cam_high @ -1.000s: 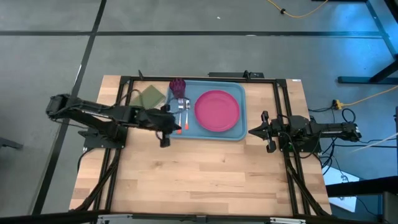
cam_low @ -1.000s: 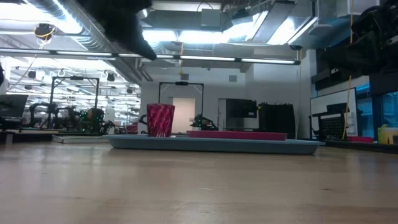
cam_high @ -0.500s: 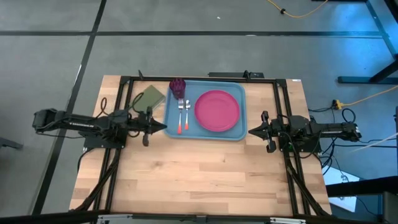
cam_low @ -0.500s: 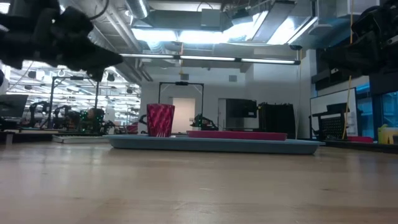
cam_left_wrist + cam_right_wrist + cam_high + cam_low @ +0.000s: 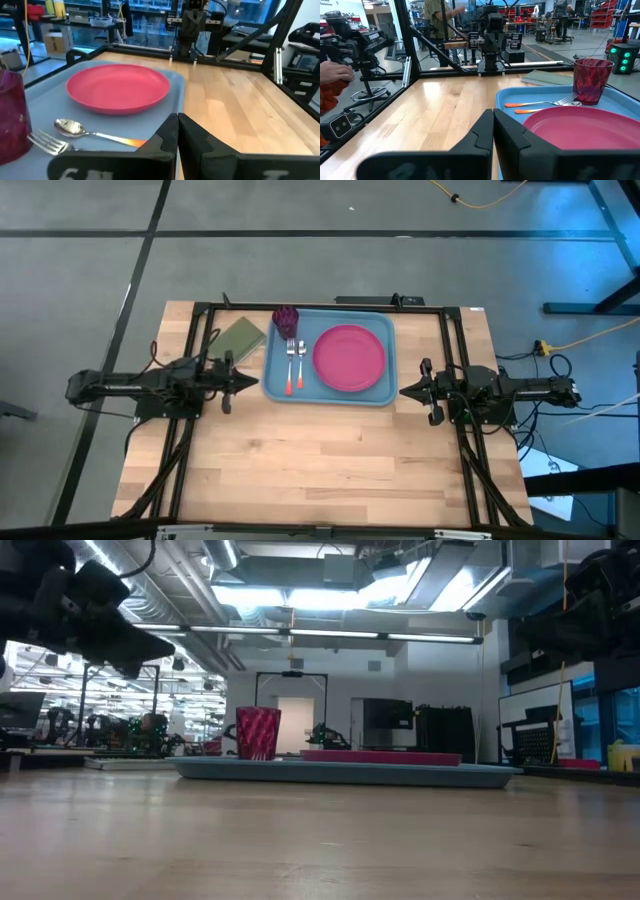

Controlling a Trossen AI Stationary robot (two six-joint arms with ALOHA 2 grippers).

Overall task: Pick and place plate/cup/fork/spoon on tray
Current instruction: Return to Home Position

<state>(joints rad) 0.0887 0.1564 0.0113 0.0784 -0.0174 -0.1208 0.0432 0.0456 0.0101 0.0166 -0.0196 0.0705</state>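
Observation:
The light blue tray (image 5: 385,395) lies at the table's far middle. On it rest the pink plate (image 5: 349,358), the dark red cup (image 5: 286,320) at its far left corner, and the fork (image 5: 289,368) and spoon (image 5: 298,367) side by side between them. The left wrist view shows the plate (image 5: 118,89), spoon (image 5: 75,128), fork (image 5: 47,143) and cup (image 5: 11,117). My left gripper (image 5: 258,381) is shut and empty just left of the tray. My right gripper (image 5: 404,392) is shut and empty just right of the tray.
An olive-green pad (image 5: 238,335) lies left of the tray's far corner. Black frame rails (image 5: 200,340) run along the table's sides. The wide near half of the wooden table (image 5: 320,470) is bare. A person's hand (image 5: 332,72) shows beyond the table in the right wrist view.
My left gripper has drawn back from over the tray's left part, by the fork and spoon, toward the table's left edge and now sits just outside the tray. The tableware has kept still.

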